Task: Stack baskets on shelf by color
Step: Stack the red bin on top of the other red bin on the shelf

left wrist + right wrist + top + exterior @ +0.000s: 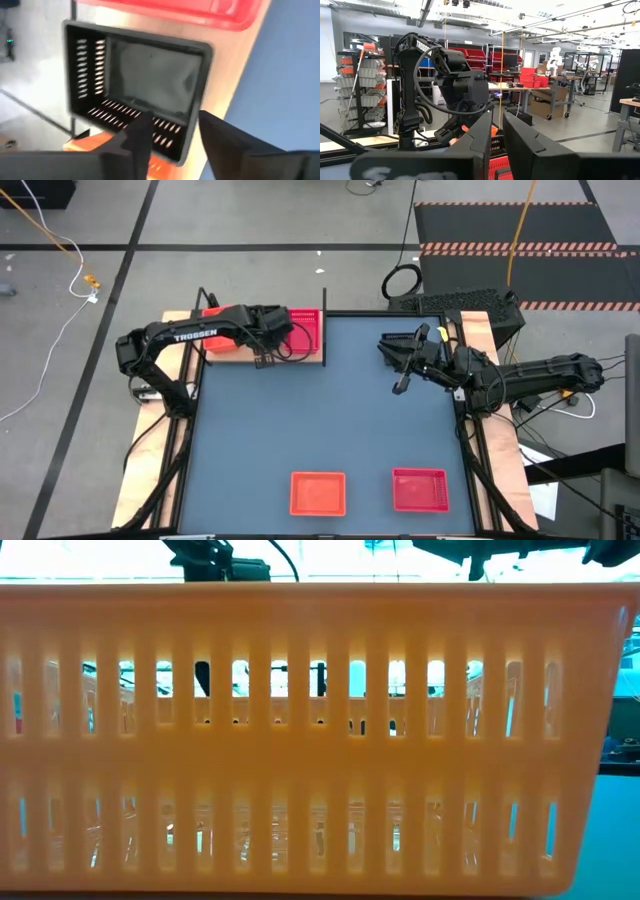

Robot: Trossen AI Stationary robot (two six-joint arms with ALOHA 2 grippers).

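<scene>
On the light-wood shelf [305, 360] at the table's far left, a black basket [135, 90] rests on its bottom between a pink-red basket [306, 330] and an orange basket [224, 341]. My left gripper [175, 137] hangs open just above the black basket's wall, pointing steeply down; the arm hides that basket in the high view. My right gripper [400, 358] is raised over the table's far right, open by a narrow gap with nothing in it. Near the front edge lie an orange basket [318, 492] and a pink-red basket [420, 488].
Thin black posts [325, 292] rise at the shelf's corners. The front orange basket [320, 740] fills the low view and hides the table behind it. The blue-grey tabletop [320, 410] lies bare between the shelf and the two front baskets.
</scene>
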